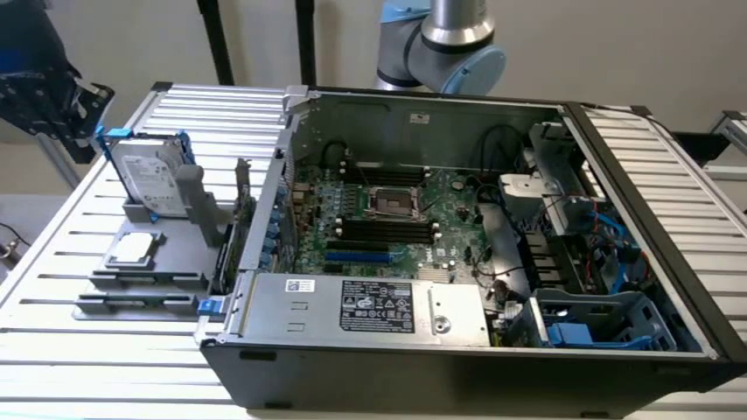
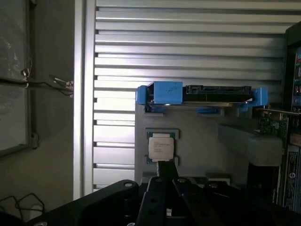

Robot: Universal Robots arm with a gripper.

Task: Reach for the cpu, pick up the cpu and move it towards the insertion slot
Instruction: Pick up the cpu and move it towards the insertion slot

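Observation:
The cpu point(image 1: 132, 249) is a small silvery square chip lying flat in a grey holder on the slatted table, at the exterior view's left, outside the computer case. In the wrist view the cpu point(image 2: 161, 146) sits just beyond my gripper's point(image 2: 165, 188) dark body, well apart from it, with nothing held. The insertion slot point(image 1: 394, 203) is a square socket with a shiny metal frame and a dark centre, in the middle of the motherboard inside the open case. My arm point(image 1: 450, 44) rises behind the case's back wall.
A silver hard drive in a blue frame point(image 1: 152, 179) stands upright in the grey fixture point(image 1: 192, 219) behind the cpu, and is seen as the hard drive point(image 2: 202, 94) from the wrist. The case's wall point(image 1: 280, 201) stands between the cpu and the motherboard. Black memory slots point(image 1: 380, 229) and a power supply point(image 1: 373, 306) flank the socket.

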